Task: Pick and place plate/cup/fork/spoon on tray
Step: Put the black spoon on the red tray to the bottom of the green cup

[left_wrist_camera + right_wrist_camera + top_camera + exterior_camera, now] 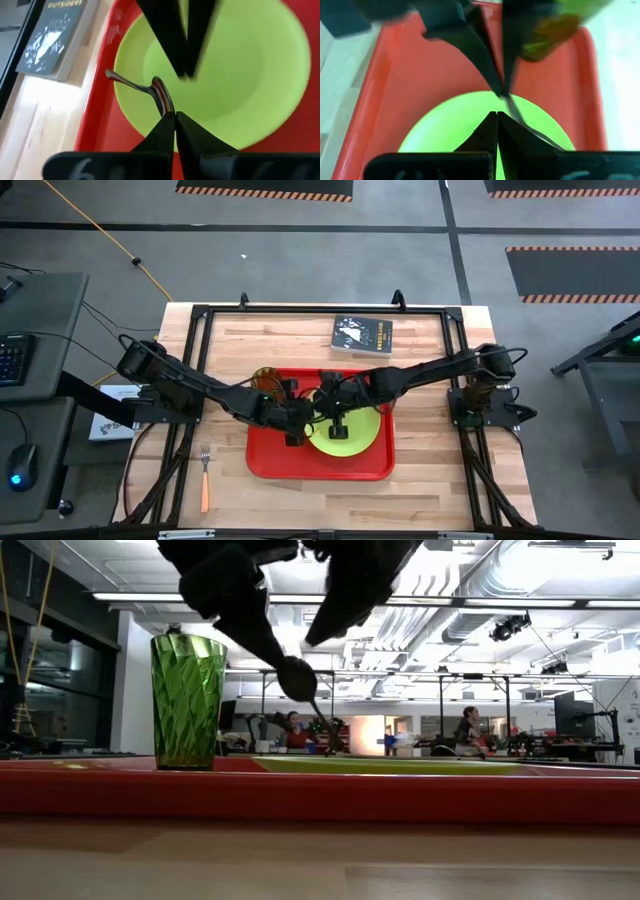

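Here, shiny spoon point(159, 93) over round plate point(240, 85)

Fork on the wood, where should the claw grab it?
Grab the fork by the middle of its orange handle, coming straight down from above. It lies flat on the table, clear of the tray, and the handle is long and straight, so the claw can close across it.
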You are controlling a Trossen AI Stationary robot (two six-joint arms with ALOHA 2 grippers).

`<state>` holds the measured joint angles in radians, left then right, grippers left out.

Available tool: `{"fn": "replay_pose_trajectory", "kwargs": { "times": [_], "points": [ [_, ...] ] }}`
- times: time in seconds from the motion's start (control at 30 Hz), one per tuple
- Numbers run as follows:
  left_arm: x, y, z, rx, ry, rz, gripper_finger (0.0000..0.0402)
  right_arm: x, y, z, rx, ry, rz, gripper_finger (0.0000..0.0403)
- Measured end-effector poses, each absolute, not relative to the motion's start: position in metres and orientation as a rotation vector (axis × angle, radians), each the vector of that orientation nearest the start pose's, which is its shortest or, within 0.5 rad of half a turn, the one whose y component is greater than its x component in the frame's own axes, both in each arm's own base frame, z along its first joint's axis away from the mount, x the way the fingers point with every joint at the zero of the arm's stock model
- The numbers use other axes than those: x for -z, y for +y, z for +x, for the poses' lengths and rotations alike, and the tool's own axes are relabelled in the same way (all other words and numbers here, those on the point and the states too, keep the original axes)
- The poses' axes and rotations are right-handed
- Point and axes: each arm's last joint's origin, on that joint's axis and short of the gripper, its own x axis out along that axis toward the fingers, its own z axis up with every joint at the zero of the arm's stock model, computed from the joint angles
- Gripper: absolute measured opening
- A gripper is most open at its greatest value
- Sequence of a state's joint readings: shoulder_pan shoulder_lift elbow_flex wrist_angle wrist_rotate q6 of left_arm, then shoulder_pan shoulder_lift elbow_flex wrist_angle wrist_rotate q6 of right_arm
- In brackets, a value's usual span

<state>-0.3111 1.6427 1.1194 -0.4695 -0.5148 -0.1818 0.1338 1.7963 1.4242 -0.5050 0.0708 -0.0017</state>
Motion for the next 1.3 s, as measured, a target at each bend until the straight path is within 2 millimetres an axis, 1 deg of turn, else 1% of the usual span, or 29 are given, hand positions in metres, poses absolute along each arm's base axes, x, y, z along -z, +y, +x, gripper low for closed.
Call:
{"fn": "replay_pose_trajectory", "kwargs": {
  "times": [0.17,0.27,0.37,0.5,0.63,0.73,0.87,0.97,1.1,1.2,1.3],
  "points": [
    [-0.239,-0.086,0.31,-0.225,0.847,0.19,0.0001,-0.277,0.036,0.368,-0.006,0.895,-0.048,0.0002],
    [-0.257,-0.084,0.301,-0.216,0.796,0.17,0.0001,-0.291,0.027,0.355,0.044,0.905,-0.011,0.0016],
    [-0.274,-0.08,0.29,-0.208,0.759,0.153,0.0001,-0.304,0.019,0.34,0.114,0.914,0.028,0.0051],
    [-0.291,-0.077,0.279,-0.195,0.704,0.125,0.0001,-0.321,0.01,0.317,0.204,0.93,0.072,0.0112],
    [-0.304,-0.076,0.269,-0.156,0.664,0.095,0.0001,-0.331,0.005,0.296,0.28,0.982,0.07,0.0163],
    [-0.318,-0.076,0.262,-0.099,0.616,0.057,0.0001,-0.335,0.004,0.283,0.297,1.016,0.07,0.0186],
    [-0.342,-0.077,0.254,-0.012,0.575,0.054,0.0,-0.339,0.005,0.274,0.282,1.039,0.104,0.0197],
    [-0.361,-0.081,0.247,0.073,0.565,0.14,0.0,-0.339,0.007,0.273,0.231,1.054,0.14,0.0197],
    [-0.374,-0.085,0.233,0.206,0.646,0.354,0.0,-0.34,0.01,0.274,0.137,1.052,0.21,0.0197],
    [-0.375,-0.09,0.222,0.35,0.705,0.556,0.0,-0.342,0.011,0.279,0.069,1.015,0.273,0.0197],
    [-0.373,-0.098,0.214,0.501,0.705,0.761,0.0,-0.348,0.009,0.287,0.002,0.928,0.37,0.0197]
  ]
}}
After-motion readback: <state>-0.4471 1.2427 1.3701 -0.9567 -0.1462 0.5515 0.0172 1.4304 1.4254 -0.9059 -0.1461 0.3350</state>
